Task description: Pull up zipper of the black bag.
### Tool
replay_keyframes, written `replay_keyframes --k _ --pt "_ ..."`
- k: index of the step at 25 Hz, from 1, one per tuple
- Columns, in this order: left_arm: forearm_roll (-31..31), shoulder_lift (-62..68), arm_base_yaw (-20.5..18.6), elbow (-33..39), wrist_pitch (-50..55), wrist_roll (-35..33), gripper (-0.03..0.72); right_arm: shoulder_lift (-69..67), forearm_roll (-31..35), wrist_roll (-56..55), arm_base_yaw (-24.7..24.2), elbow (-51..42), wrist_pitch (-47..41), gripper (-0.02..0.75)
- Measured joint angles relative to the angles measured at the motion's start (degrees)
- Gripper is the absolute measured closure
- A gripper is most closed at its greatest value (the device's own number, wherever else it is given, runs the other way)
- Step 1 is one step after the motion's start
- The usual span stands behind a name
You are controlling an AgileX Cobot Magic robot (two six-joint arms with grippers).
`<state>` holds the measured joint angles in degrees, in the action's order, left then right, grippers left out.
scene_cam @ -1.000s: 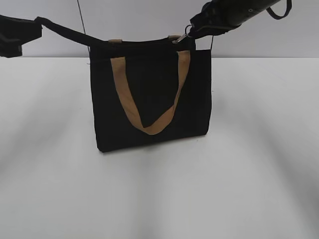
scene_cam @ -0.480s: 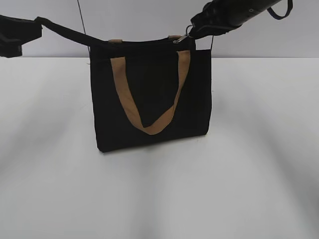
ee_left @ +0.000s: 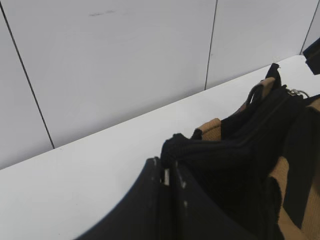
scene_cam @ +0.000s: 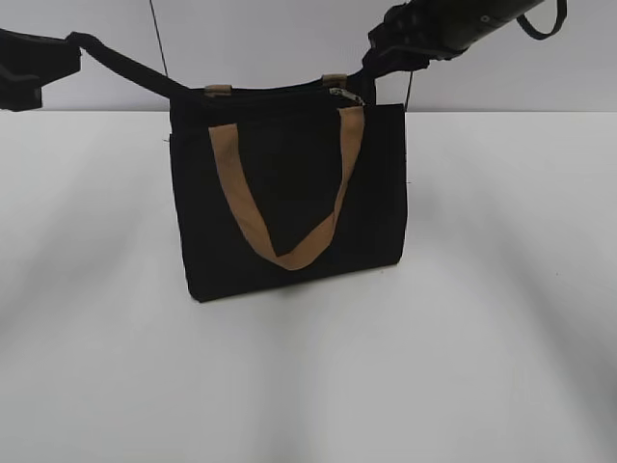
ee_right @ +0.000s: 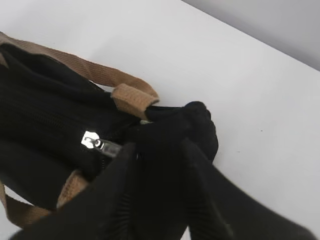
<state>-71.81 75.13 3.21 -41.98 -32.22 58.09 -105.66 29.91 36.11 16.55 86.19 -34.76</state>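
Observation:
The black bag [scene_cam: 289, 193] with tan handles [scene_cam: 289, 256] stands upright on the white table. Its silver zipper pull [scene_cam: 345, 95] lies at the right end of the top edge. My left gripper [scene_cam: 69, 43] is shut on the bag's black strap [scene_cam: 130, 66], which runs taut up and to the left; the shut jaws [ee_left: 167, 172] pinch its end. My right gripper [scene_cam: 374, 56] hovers at the bag's top right corner. In the right wrist view its jaws [ee_right: 157, 147] are apart, with the bag's black end tab [ee_right: 197, 122] between them, and the zipper pull [ee_right: 95, 141] lies free just left of them.
The white table [scene_cam: 308, 386] stretches around the bag, with a grey panelled wall [scene_cam: 270, 39] close behind it. The second tan handle [ee_right: 132, 95] lies over the bag's far side.
The zipper pull has dropped from the right gripper down onto the bag's top edge. The bag's top has sagged slightly and shifted left. The left gripper has kept its hold.

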Motion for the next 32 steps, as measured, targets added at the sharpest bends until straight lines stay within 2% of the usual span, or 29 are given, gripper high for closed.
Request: replay_keyframes --k 3,5,17,20,24,26,32 --pt "0.0 0.0 0.0 0.0 0.0 0.0 0.679 0.0 0.2 0.0 0.0 0.0 -1.0 0.395" --pt "0.0 0.0 0.0 0.0 0.0 0.0 0.679 0.1 0.2 0.0 0.0 0.0 -1.8 0.37" --pt "0.0 0.0 0.0 0.0 -0.6 0.0 0.655 1.8 -0.1 0.0 0.0 0.0 -4.3 0.358" --pt "0.0 0.0 0.0 0.0 -0.6 0.0 0.582 1.8 -0.2 -0.1 0.0 0.0 -4.4 0.358" --pt "-3.4 0.0 -0.1 0.0 -0.6 0.0 0.396 1.8 -0.3 -0.1 0.0 0.0 -4.4 0.356" --pt "-6.1 0.0 -0.1 0.0 -0.7 0.1 0.332 1.8 -0.3 -0.1 0.0 0.0 -4.5 0.356" --pt "-16.4 0.0 -0.1 0.0 -0.2 2.3 0.288 1.8 -0.3 -0.1 0.0 0.0 -4.5 0.356"
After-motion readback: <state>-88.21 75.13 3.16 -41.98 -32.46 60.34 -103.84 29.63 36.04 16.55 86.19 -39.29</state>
